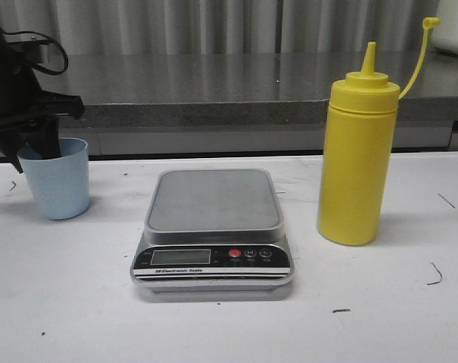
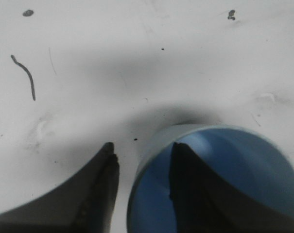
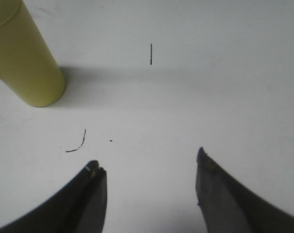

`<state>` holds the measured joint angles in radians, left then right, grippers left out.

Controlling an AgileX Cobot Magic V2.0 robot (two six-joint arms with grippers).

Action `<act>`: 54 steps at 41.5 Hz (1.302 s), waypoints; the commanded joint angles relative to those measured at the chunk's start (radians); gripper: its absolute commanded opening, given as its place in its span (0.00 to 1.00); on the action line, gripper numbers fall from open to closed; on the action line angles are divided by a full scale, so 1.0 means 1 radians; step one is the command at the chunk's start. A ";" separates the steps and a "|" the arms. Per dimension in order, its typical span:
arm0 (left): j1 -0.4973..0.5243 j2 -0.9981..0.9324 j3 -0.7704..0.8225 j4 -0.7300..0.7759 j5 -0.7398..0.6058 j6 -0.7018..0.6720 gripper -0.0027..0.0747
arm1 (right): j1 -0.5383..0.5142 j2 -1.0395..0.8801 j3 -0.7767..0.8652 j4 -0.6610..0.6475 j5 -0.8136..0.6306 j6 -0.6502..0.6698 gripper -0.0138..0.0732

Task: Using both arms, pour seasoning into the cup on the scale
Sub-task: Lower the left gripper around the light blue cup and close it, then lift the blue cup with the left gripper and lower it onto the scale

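1. Front view: the small pale blue tapered plastic cup (image 1: 56, 178) stood on the white table (image 1: 62, 302), left of the flat silver digital kitchen scale (image 1: 212, 227), whose grey platform was bare. The tall yellow plastic squeeze bottle (image 1: 356, 162) stood upright to the right, uncapped, ready for pouring. The left gripper (image 1: 41, 142) straddled the cup's left rim.
2. Left wrist view: its fingers were spread, one inside the empty cup (image 2: 244, 165), one outside, not visibly pinching the wall, probably placed for lifting.
3. Right wrist view: the right gripper (image 3: 151, 170) was spread over bare table, near the bottle (image 3: 23, 53), holding nothing.
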<state>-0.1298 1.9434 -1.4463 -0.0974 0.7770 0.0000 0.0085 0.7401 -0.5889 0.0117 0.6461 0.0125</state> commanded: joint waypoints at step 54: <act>-0.403 -0.096 -0.299 -0.010 0.131 -0.010 0.01 | -0.006 0.001 -0.035 -0.012 -0.050 -0.013 0.66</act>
<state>-0.5227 1.8640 -1.7035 -0.1009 0.9786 0.0208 0.0085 0.7401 -0.5889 0.0117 0.6461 0.0125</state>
